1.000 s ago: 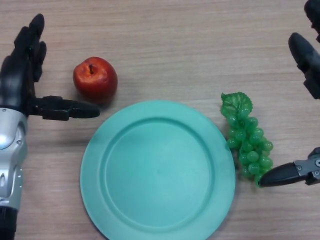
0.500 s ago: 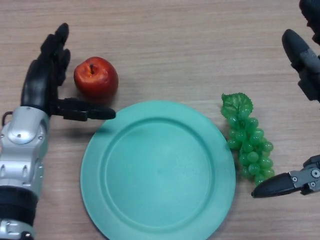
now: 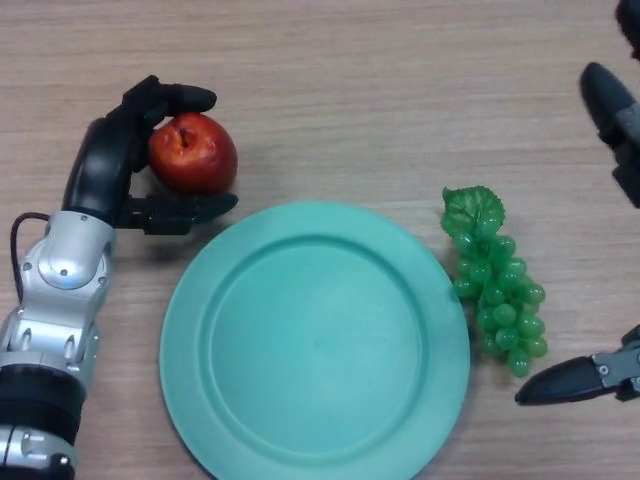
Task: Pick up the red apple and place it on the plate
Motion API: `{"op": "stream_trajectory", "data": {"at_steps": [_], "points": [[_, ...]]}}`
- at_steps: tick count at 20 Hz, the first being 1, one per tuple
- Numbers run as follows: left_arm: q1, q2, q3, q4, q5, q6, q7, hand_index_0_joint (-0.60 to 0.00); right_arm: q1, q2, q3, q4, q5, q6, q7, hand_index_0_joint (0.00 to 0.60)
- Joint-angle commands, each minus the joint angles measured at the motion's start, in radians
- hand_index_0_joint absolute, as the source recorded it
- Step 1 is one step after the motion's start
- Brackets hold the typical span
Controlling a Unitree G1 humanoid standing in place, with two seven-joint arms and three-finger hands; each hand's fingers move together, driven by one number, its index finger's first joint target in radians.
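Note:
The red apple (image 3: 195, 153) rests on the wooden table just past the upper left rim of the green plate (image 3: 315, 342). My left hand (image 3: 112, 165) is curled round the apple: fingers arch over its far side and the thumb lies under its near side. My right hand (image 3: 612, 130) shows at the right edge with its fingers straight and its thumb pointing left below the grapes, holding nothing.
A bunch of green plastic grapes (image 3: 497, 281) lies right beside the plate's right rim. The table is bare wood beyond the plate, the apple and the grapes.
My left hand has moved right to the apple, and its fingers have curled over the fruit's top. The apple has stayed in place. The right hand has barely shifted.

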Motion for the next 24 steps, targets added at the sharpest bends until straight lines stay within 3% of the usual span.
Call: {"op": "stream_trajectory", "data": {"at_steps": [1, 4, 6, 7, 8, 9, 10, 11, 12, 13, 16, 21, 24], "points": [[-0.003, 0.064, 0.068, -0.197, -0.078, -0.081, 0.015, -0.600, -0.010, -0.041, -0.046, -0.053, 0.089, -0.102, -0.035, 0.000], [0.097, 0.094, 0.062, -0.451, -0.039, -0.034, -0.024, -0.600, -0.012, -0.047, -0.046, -0.053, 0.093, -0.103, -0.046, 0.000], [0.123, 0.089, 0.061, -0.498, -0.028, -0.028, -0.039, -0.401, -0.017, -0.049, -0.046, -0.053, 0.096, -0.099, -0.050, 0.000], [0.165, 0.078, 0.058, -0.567, -0.009, -0.023, -0.058, -0.251, -0.027, -0.053, -0.047, -0.053, 0.101, -0.092, -0.056, 0.000], [0.228, 0.055, 0.052, -0.673, -0.025, 0.023, -0.097, -0.151, -0.039, -0.057, -0.047, -0.053, 0.104, -0.084, -0.061, 0.000], [0.283, 0.037, 0.043, -0.760, -0.031, 0.060, -0.131, -0.200, -0.049, -0.058, -0.046, -0.053, 0.106, -0.077, -0.065, 0.000], [0.323, 0.026, 0.034, -0.807, -0.023, 0.079, -0.152, -0.299, -0.054, -0.055, -0.045, -0.053, 0.105, -0.073, -0.065, 0.000], [0.403, 0.004, 0.011, -0.880, 0.014, 0.088, -0.187, -0.449, -0.064, -0.048, -0.041, -0.053, 0.102, -0.068, -0.065, 0.000], [0.500, -0.020, -0.023, -0.932, 0.079, 0.075, -0.224, -0.549, -0.067, -0.040, -0.039, -0.053, 0.100, -0.069, -0.062, 0.000], [0.590, -0.045, -0.052, -0.973, 0.111, 0.079, -0.251, -0.600, -0.061, -0.031, -0.047, -0.053, 0.108, -0.075, -0.057, 0.000], [0.662, -0.061, -0.097, -0.972, 0.137, 0.060, -0.222, -0.600, -0.046, -0.028, -0.058, -0.053, 0.110, -0.085, -0.058, 0.000], [0.685, -0.060, -0.106, -1.008, 0.127, 0.074, -0.195, -0.600, -0.033, -0.038, -0.066, -0.053, 0.123, -0.106, -0.068, 0.000], [0.688, -0.069, -0.062, -1.126, -0.052, 0.227, -0.197, -0.600, -0.025, -0.054, -0.068, -0.053, 0.128, -0.111, -0.074, 0.000]]}}
